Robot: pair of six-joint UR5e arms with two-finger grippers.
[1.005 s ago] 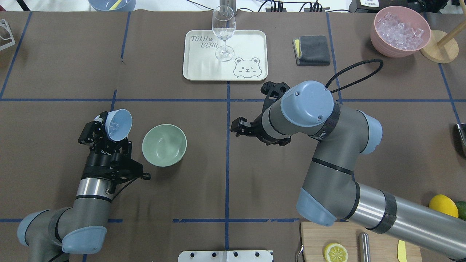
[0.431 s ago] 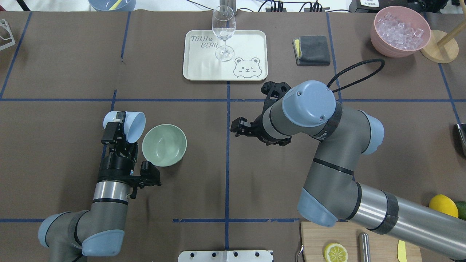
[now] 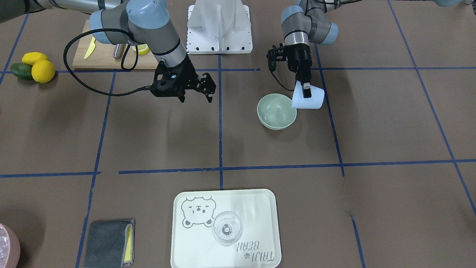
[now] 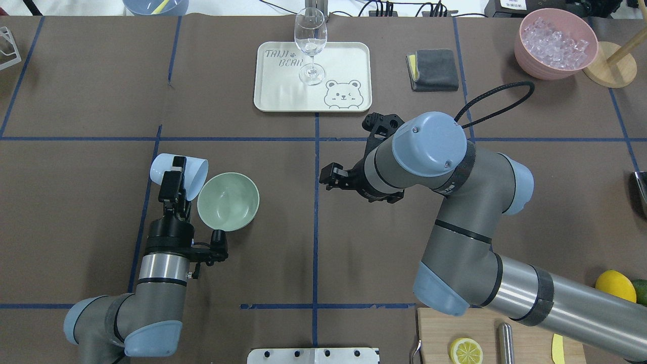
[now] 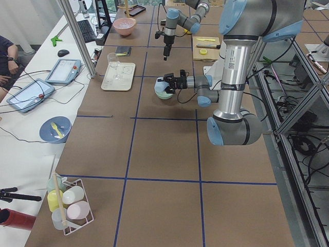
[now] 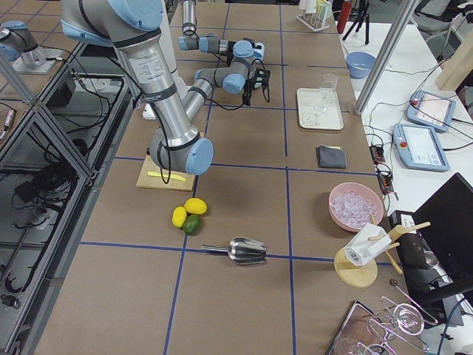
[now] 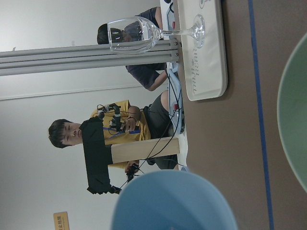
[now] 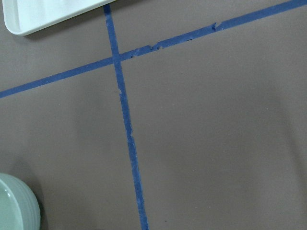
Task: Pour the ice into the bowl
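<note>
— Starting with the front-facing view?
— Seeing the left gripper [image 3: 305, 91] pinching a light blue plastic cup [image 3: 311, 101] by its wall and tipping it onto its side, mouth turned toward the round pale sage-green matte bowl [image 3: 277, 108], rim just beside rim. Also seeing the right gripper [image 3: 206, 88] hanging over bare table with fingers spread, holding nothing.
— And the ice?
— Not managing to make out the ice in either cup or bowl (too glassy, too small).
— Moving to the overhead?
— Finding the bowl sitting on the brown table [image 4: 76, 227], left of the centre blue tape line [image 4: 316, 227]. Farther back, noting a cream rectangular tray [image 4: 349, 60] carrying a clear wine glass [image 4: 309, 45]. At the far right, noting a pink round bowl [image 4: 536, 72] holding a heap of clear cubes [image 4: 555, 38].
— Side views?
— From the left, seeing the cup leaning over the bowl. From the right, seeing both only as specks, with a steel scoop [image 6: 247, 251] lying near the camera.
— Wrists?
— Left: looking over the cup's blue rim, with the bowl's green edge filling the view's right side. Right: looking down at crossing tape, with the bowl's edge peeking into the lower left corner.
</note>
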